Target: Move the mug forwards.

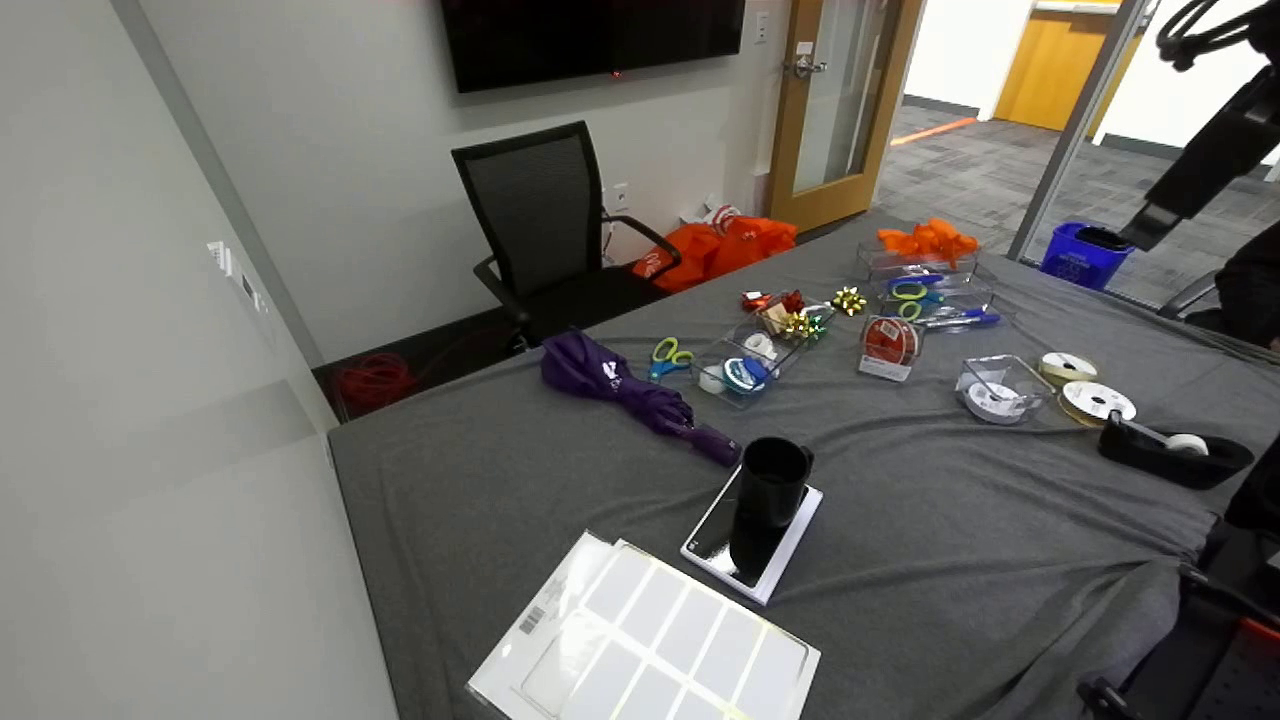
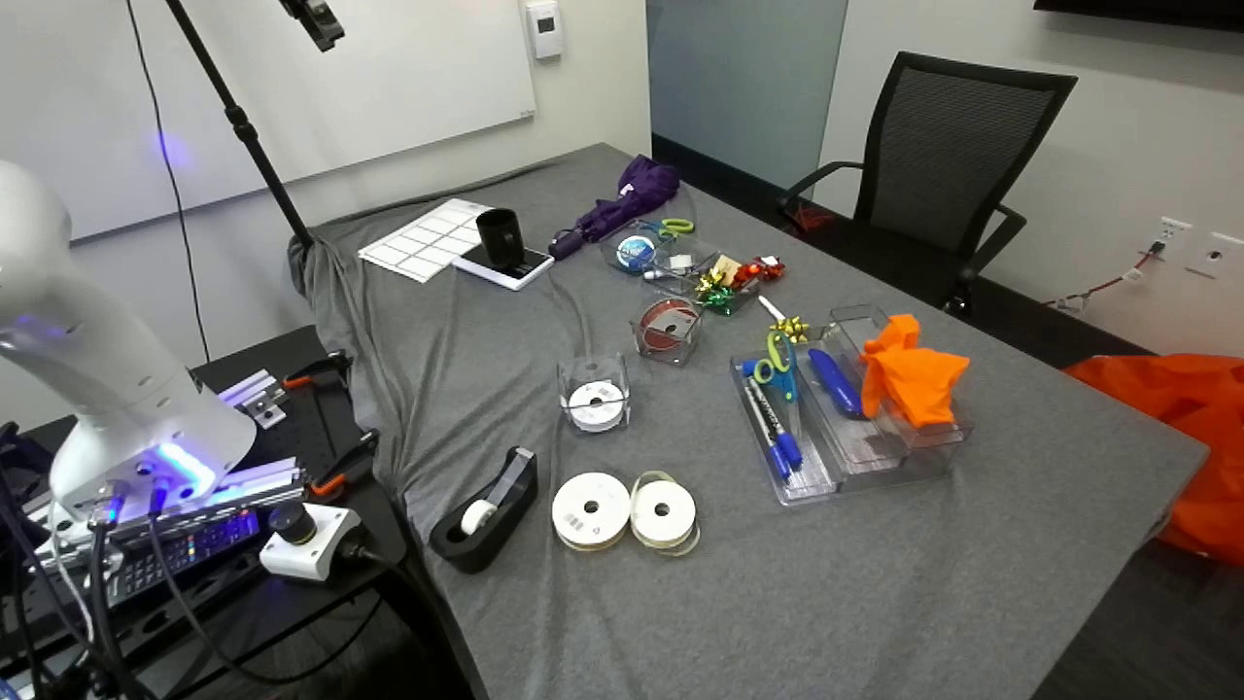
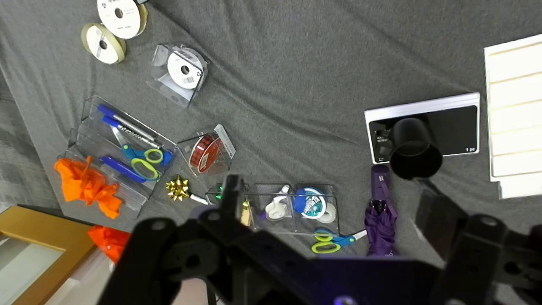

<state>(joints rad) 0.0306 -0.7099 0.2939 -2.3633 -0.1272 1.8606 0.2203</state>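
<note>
Wrist view: gripper [image 3: 330,192] is blurred, back end cut by the bottom edge; it hides part of the clear organizer [image 3: 279,228] and the far end of the umbrella [image 3: 380,224]. Handle on the mug [image 3: 414,148] barely separates from the black slab [image 3: 457,127]; mug covers some of the slab, inside too dark to read. Most slab print too small. Label sheets [image 3: 514,127] run off right, white ribbon spool [image 3: 123,23] clipped at top. Both exterior views: most of the gripper is out of frame, screen [image 1: 600,40] cut off up top. In an exterior view, arm [image 2: 126,360] cut by the left edge.
</note>
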